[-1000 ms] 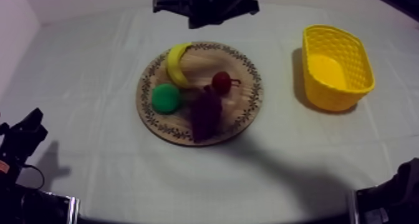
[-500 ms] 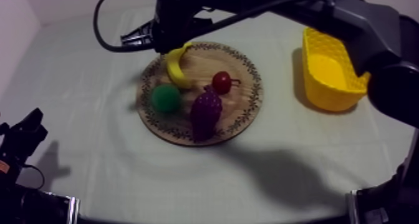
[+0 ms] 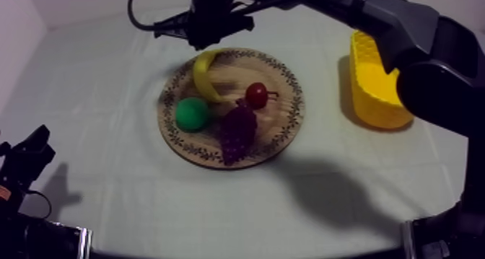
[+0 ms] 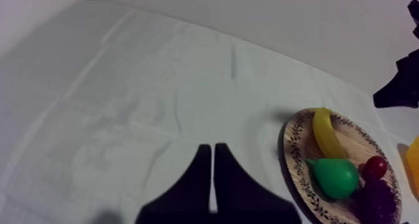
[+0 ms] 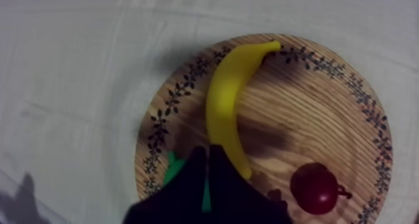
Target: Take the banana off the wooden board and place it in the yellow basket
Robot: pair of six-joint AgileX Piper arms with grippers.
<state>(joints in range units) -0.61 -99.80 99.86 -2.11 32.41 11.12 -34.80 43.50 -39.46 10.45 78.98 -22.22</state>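
Since a second ago my right arm has swung in over the wooden board's far edge. The right gripper hangs above the banana, fingers pressed together. The banana lies along the board's rim, just beside the pear. Descending closed could shove it off the board or knock the pear. The left gripper, also together, sits over the bench's creased grey-white cloth. The yellow basket stands well apart, and a pale wall rises behind.

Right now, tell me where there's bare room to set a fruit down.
Bare cloth left of the wooden board; a strip between board and yellow basket; the wide stretch on the board's near side. The board is crowded: banana, pear, grapes, small red fruit.
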